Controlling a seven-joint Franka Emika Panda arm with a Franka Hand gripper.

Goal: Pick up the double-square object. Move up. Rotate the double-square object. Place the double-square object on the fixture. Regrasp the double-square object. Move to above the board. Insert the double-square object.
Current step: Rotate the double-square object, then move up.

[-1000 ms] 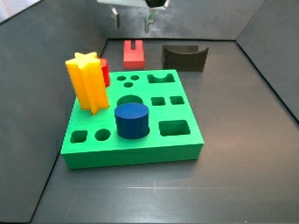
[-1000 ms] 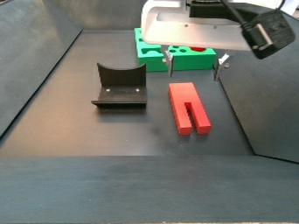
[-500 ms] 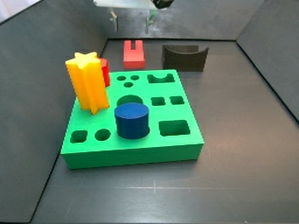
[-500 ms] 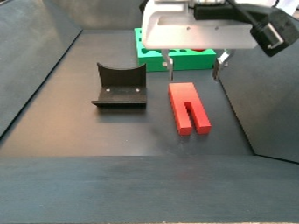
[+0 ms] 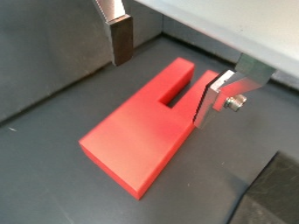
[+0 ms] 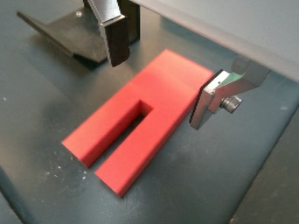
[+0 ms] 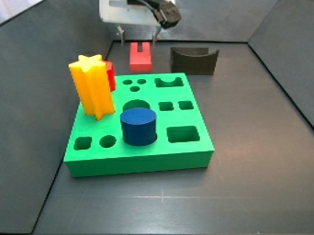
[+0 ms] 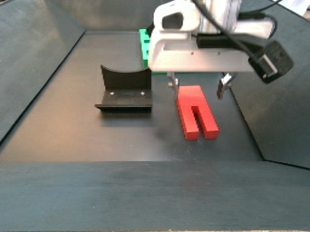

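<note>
- A boxy white gripper [image 8: 198,84] body is seen in a side view.
- Flat silver plate fingers [image 6: 208,99] with dark pads [image 5: 121,42] are shown.
- A black cable is looped above.

Double-square object [image 5: 146,131]: matt red plastic. Gripper [image 6: 162,77] over it: brushed-metal fingers [image 6: 205,101], dark matt pads.

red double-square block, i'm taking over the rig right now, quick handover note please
Tool: open, low over the double-square object, fingers on either side, not closed on it.
Double-square object: flat on the floor beside the fixture.
Board: holds a yellow star and a blue cylinder.
Done: nothing gripped yet.
Left: grasp, lift, rotate, set on fixture, regrasp, move above board, insert.
</note>
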